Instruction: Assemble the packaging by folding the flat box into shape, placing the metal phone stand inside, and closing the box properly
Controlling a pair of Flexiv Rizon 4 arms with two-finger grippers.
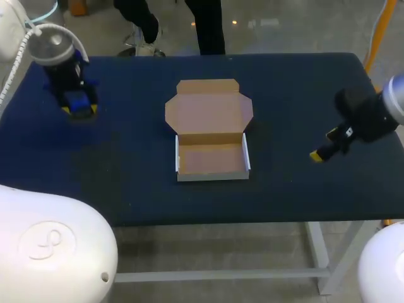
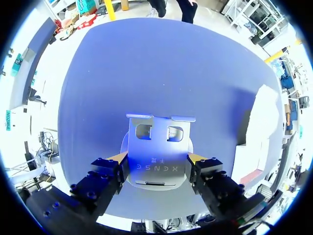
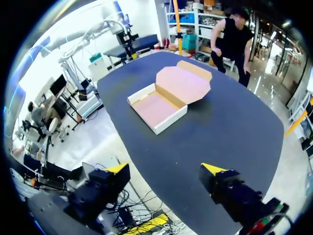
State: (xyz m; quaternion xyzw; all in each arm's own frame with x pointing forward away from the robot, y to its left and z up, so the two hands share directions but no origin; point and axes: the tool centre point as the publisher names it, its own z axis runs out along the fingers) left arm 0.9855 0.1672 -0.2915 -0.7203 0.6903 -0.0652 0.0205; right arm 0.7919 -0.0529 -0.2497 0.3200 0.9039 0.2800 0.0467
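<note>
The cardboard box (image 1: 211, 165) stands folded into a shallow tray at the table's middle, its lid (image 1: 209, 111) lying open and flat toward the far side. The tray looks empty. At the far left, my left gripper (image 1: 79, 108) points down at the table. In the left wrist view its gripper (image 2: 157, 157) is shut on the silver metal phone stand (image 2: 157, 152), one yellow tip against each side edge. My right gripper (image 1: 319, 154) hangs open over the table's right side, nothing between its fingers (image 3: 117, 169); the box (image 3: 159, 105) lies well ahead of it.
The dark blue table (image 1: 126, 170) carries nothing else. In the left wrist view, the box (image 2: 259, 127) shows as a pale shape off to the side of the gripper. The table's near edge (image 1: 252, 221) runs close in front of the box.
</note>
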